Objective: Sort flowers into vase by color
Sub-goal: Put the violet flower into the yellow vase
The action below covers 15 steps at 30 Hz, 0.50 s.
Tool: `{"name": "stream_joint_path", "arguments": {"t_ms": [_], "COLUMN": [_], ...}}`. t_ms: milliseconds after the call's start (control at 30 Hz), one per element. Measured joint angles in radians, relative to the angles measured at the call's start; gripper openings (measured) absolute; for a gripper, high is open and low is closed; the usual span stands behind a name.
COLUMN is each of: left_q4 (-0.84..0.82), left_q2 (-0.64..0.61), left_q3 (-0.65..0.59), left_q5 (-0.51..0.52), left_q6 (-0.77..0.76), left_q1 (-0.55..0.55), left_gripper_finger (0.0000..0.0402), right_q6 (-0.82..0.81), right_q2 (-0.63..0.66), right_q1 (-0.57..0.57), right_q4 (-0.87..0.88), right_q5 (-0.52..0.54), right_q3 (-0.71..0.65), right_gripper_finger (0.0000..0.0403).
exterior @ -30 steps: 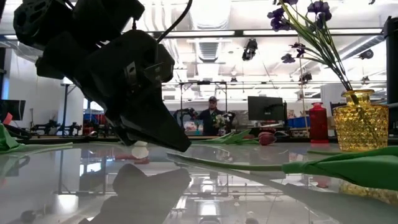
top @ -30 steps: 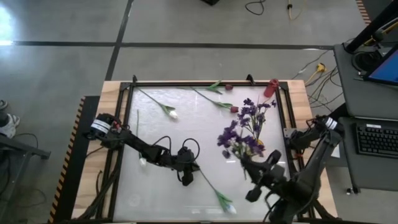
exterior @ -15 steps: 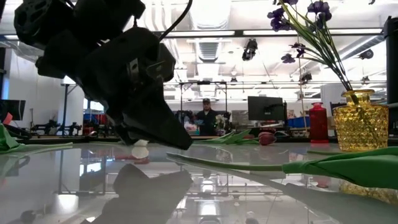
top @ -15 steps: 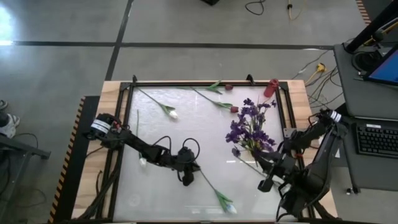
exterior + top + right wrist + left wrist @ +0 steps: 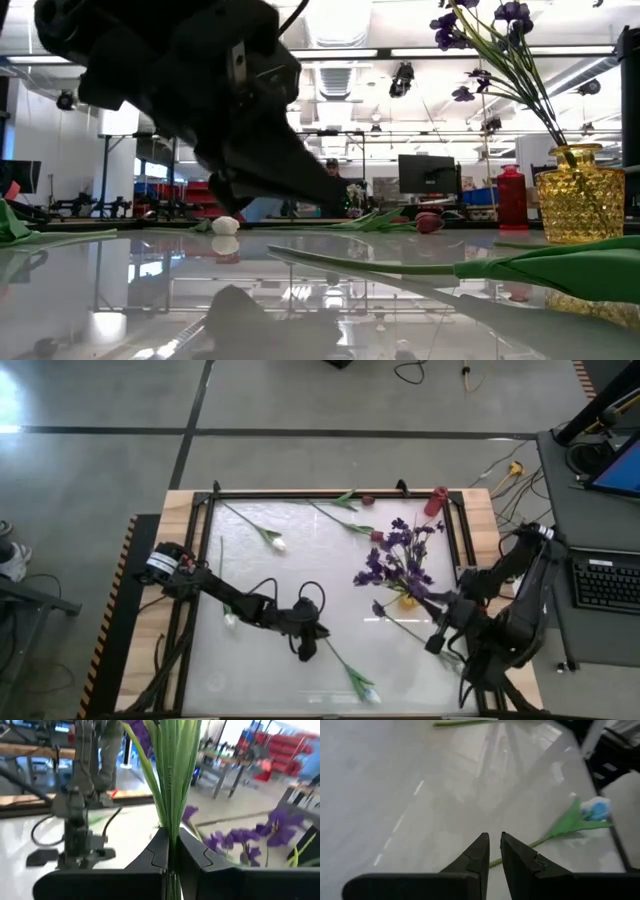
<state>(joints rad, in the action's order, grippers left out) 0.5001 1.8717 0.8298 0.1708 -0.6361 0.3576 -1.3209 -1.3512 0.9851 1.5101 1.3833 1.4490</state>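
My left gripper (image 5: 307,648) (image 5: 493,840) hovers over the table's middle, empty, its fingers a narrow gap apart. Just past its tips lies the stem (image 5: 512,855) of a white tulip (image 5: 366,692) (image 5: 596,809), flat on the glass. My right gripper (image 5: 436,637) (image 5: 171,845) is shut on green stems of a purple spray (image 5: 378,605). Beside it a yellow vase (image 5: 580,205) (image 5: 409,599) stands upright with purple blossoms (image 5: 400,555) leaning out of its mouth. My right gripper pinches several thin green stems (image 5: 172,827) of the purple spray between its two fingers. The stems run on past the fingertips toward the table's left, lifted clear of the glass, with the blossoms (image 5: 240,841) at their far end.
White tulips (image 5: 272,541) (image 5: 230,620) lie on the table's left half. Dark red buds (image 5: 377,535) (image 5: 367,500) lie near the far edge, and a red bottle (image 5: 435,501) stands at the far right corner. A person stands in the room behind (image 5: 333,180).
My right gripper has drawn toward the table's right edge, carrying the purple spray with it to the vase's bunch. My left gripper has risen off the glass and shifted slightly right; the white tulip under it has stayed in place.
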Motion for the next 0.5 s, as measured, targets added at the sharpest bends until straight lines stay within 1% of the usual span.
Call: {"name": "stream_joint_path", "arguments": {"t_ms": [67,100,200,300,400,500], "left_q4": [0.001,0.001,0.002,0.002,0.002,0.015], "left_q2": [0.0,0.0,0.0,-0.003,-0.006,-0.012], "left_q3": [0.019,0.029,0.058,0.079,0.092,0.093], "left_q5": [-0.005,-0.005,-0.006,-0.007,-0.007,-0.006], "left_q6": [0.009,0.018,0.057,0.098,0.126,0.148], "left_q1": [0.002,0.003,0.006,0.006,0.006,0.006], "left_gripper_finger": [0.0037,0.0037,0.0037,0.0037,0.0037,0.0037], "right_q6": [0.116,0.196,0.496,0.751,0.955,1.12], "right_q2": [0.027,0.039,0.075,0.122,0.179,0.258], "right_q1": [0.003,0.003,-0.002,-0.017,-0.032,-0.068], "right_q4": [-0.105,-0.184,-0.486,-0.777,-1.022,-1.285], "right_q5": [-0.053,-0.092,-0.201,-0.264,-0.294,-0.398], "right_q3": [-0.014,-0.025,-0.077,-0.139,-0.228,-0.369], "right_gripper_finger": [0.001,0.001,0.001,0.0009,0.0009,0.0009]}}
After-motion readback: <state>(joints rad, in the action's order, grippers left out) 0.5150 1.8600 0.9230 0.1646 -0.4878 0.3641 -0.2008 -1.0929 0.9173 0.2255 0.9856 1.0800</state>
